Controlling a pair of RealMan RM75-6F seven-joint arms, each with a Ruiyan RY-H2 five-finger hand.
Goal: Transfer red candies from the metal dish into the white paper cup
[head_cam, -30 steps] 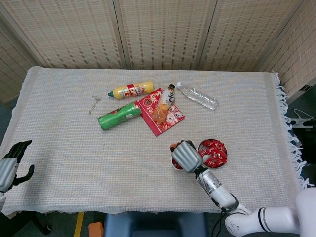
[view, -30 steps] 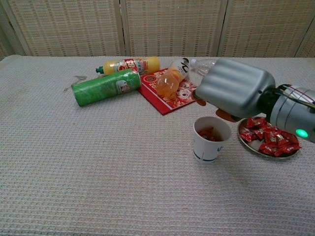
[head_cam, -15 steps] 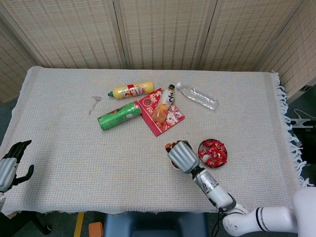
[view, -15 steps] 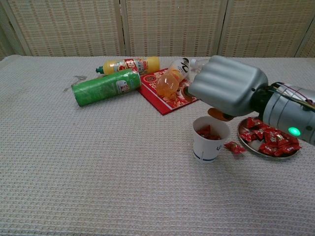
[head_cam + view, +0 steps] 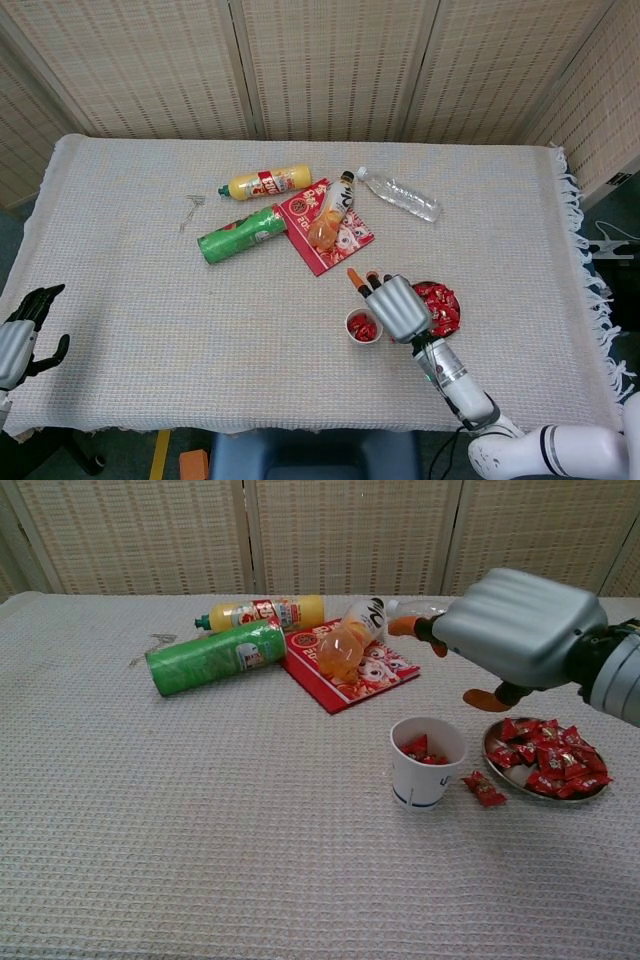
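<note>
Right hand [image 5: 520, 628] hovers above the table between the white paper cup [image 5: 429, 763] and the metal dish [image 5: 492, 761], palm down, fingers spread and extended, nothing in it. In the head view the same hand [image 5: 402, 306] sits just right of the cup [image 5: 362, 326] and overlaps the dish's left edge [image 5: 449, 322]. Cup stands upright and has a few red candies [image 5: 421, 751] in the bottom. The dish, just right of the cup, holds a pile of red candies [image 5: 548, 758]. One stray red candy [image 5: 484, 788] lies on the cloth between cup and dish, close to the dish rim, touching neither as far as I can see. Left hand [image 5: 22, 331] is at the near-left table edge, head view only, dark fingers loosely apart, holding nothing, well away from the task items. Further back on the cloth: green can [image 5: 215, 657] on its side, yellow bottle [image 5: 262, 612] lying behind it, red packet [image 5: 350, 670] flat with an orange bottle [image 5: 347, 640] lying across it, clear plastic bottle [image 5: 399, 194] lying to the right of those. Small metal clip-like object [image 5: 192, 207] left of the yellow bottle, too small to identify. White woven tablecloth [image 5: 130, 270] covers the table, with a fringe along its right edge.
</note>
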